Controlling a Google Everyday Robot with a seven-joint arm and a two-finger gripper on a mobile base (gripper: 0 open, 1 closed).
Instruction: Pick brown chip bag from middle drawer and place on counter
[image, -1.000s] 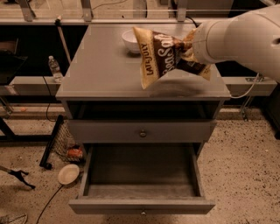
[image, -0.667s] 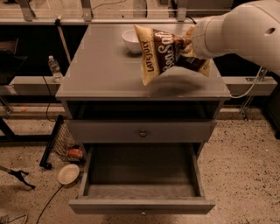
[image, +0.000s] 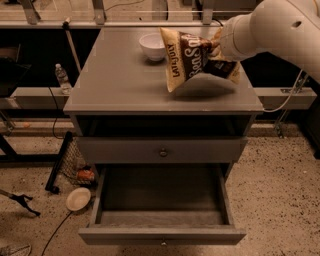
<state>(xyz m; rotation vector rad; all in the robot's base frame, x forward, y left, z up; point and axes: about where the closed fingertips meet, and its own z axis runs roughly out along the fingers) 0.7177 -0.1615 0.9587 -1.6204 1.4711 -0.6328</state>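
Observation:
The brown chip bag hangs tilted over the right half of the counter. My gripper is at the bag's upper right edge, mostly hidden behind my white wrist, and is shut on the bag. The middle drawer is pulled out below and its inside shows nothing in it.
A white bowl sits at the back middle of the counter, just left of the bag. A closed drawer front with a round knob is above the open drawer. A water bottle stands on the left rail. A round plate lies on the floor.
My arm has drawn slightly back, and the bag in the gripper has shifted a little toward the back of the counter with it.

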